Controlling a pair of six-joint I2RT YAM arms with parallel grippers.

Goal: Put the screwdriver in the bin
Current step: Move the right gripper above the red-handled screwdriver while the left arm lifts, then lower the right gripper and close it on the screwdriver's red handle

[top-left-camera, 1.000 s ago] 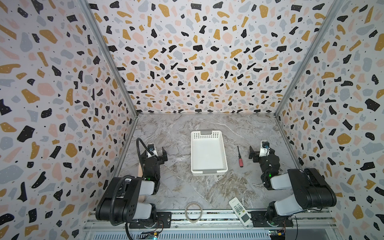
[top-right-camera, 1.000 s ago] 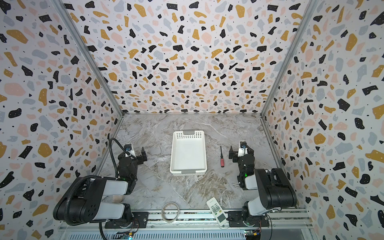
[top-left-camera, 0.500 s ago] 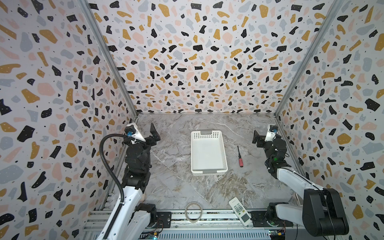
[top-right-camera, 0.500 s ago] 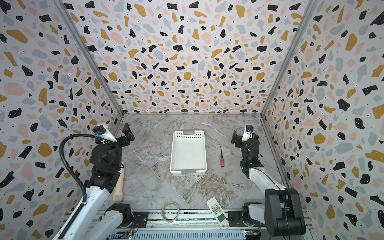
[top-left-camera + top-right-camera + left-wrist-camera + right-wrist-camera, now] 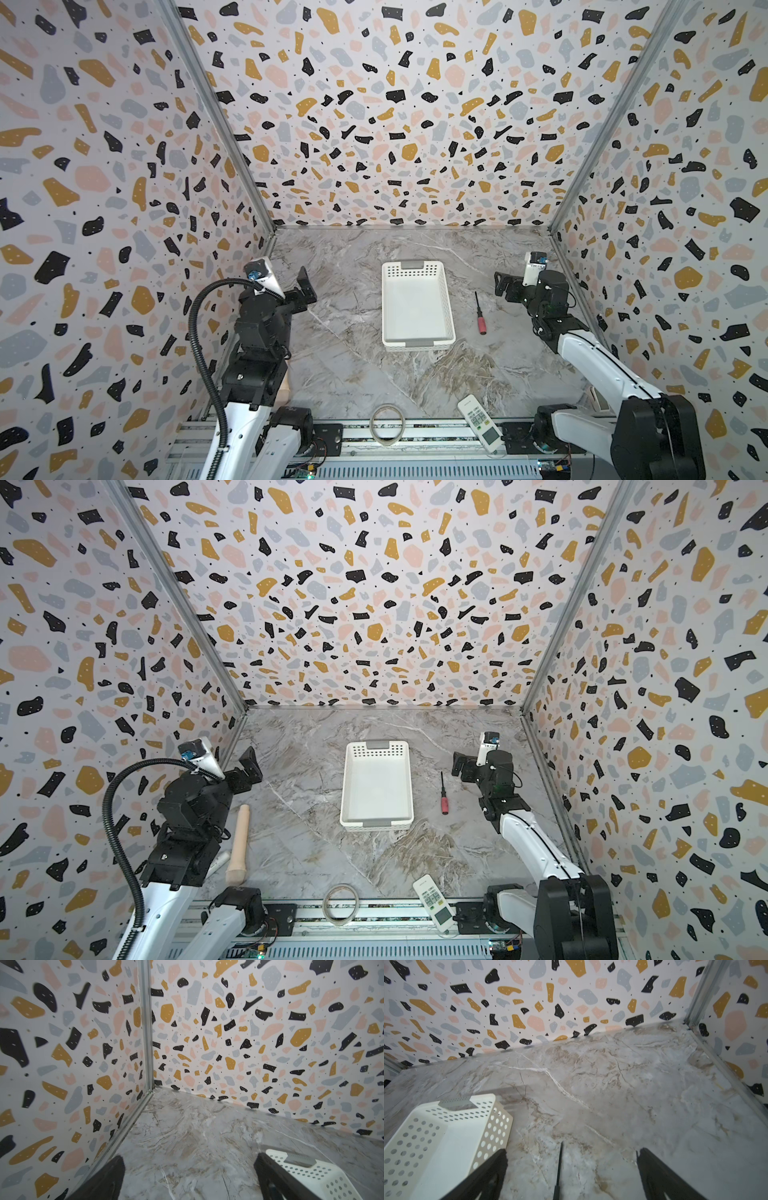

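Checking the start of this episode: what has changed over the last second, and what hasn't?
The left end effector and right end effector rose from their low rest pose and moved farther back, both open; the right one now hangs by the screwdriver. Nothing was grasped. Screwdriver, bin and remote stayed put.

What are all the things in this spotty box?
table: one, grey marble look, floor of the box
bin: one, white with grey handles, middle of table, empty
screwdriver: one, red handle and dark shaft, lying right of bin
remote control: one, white, front edge, right of middle
ring: one, clear, front edge, middle
stick: one, beige, far left side
left pincer: one, black, open, held up left of bin
right pincer: one, black, open, held up right of screwdriver
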